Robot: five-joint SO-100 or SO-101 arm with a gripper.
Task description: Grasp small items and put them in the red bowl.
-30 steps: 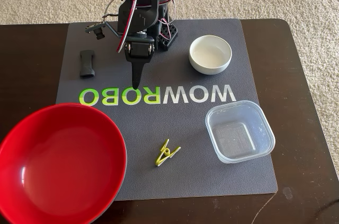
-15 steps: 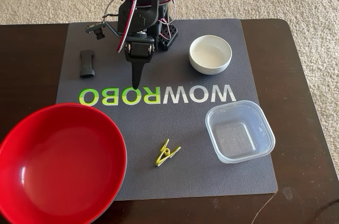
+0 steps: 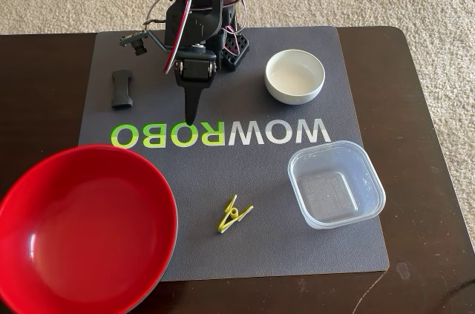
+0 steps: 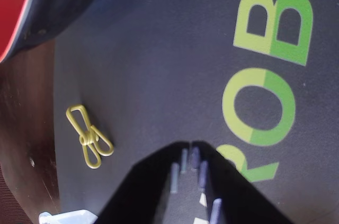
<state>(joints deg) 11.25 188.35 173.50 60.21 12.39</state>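
The large red bowl [image 3: 82, 229] sits at the front left of the fixed view, and its rim shows in the wrist view [image 4: 16, 7]. The tiny yellow-green clothespin [image 3: 234, 214] lies on the grey mat in front of the arm, apart from it; it also shows in the wrist view [image 4: 89, 136]. The small white bowl [image 3: 295, 75] stands at the back right. The clear square tub [image 3: 336, 184] is at the front right. The short black ribbed bar [image 3: 122, 88] lies at the back left. My gripper [image 3: 191, 115] points down over the mat's lettering, shut and empty, as the wrist view [image 4: 188, 149] also shows.
The grey mat [image 3: 223, 173] with green and white lettering covers a dark wooden table [image 3: 423, 106]. The arm's base [image 3: 223, 39] stands at the mat's back edge. Carpet lies beyond the table. A corner of the tub [image 4: 69, 216] shows in the wrist view.
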